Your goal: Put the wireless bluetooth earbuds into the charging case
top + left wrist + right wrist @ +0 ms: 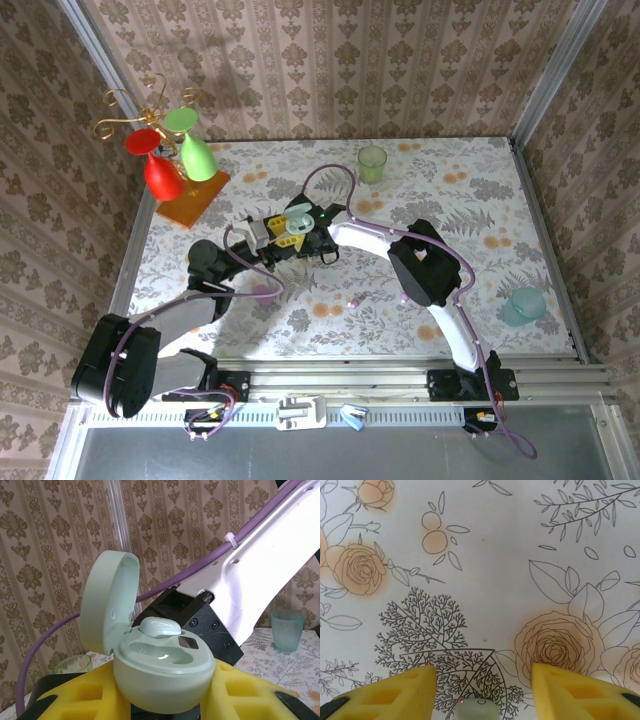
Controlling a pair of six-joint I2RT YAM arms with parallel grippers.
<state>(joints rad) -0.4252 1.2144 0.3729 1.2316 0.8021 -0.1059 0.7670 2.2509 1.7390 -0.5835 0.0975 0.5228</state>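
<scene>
Overhead view: one pinkish earbud (352,302) lies loose on the flowered table (480,200), near the front rail and between the two arms, well apart from both grippers. Beyond it, at table centre, the left gripper (283,232) and right gripper (318,246) stand just beside each other.

Left wrist view: the left gripper (162,697) is clamped on a mint-green charging case (165,672), its yellow fingers (80,700) against both sides. The lid (107,602) stands open and upright at left, and a pale green bud (160,626) sits in one well. This detail is too small to read overhead.

Right wrist view: the right gripper (484,680) hangs over bare cloth, jaws apart, gripping nothing. A pale rounded object (477,711) shows at the lower edge between them; what it is cannot be told.

Clearance: open cloth lies right of centre up to the teal cup (522,305) at the right edge. The green cup (372,162) stands near the far edge. The glass stand (175,160) occupies the far left corner.
</scene>
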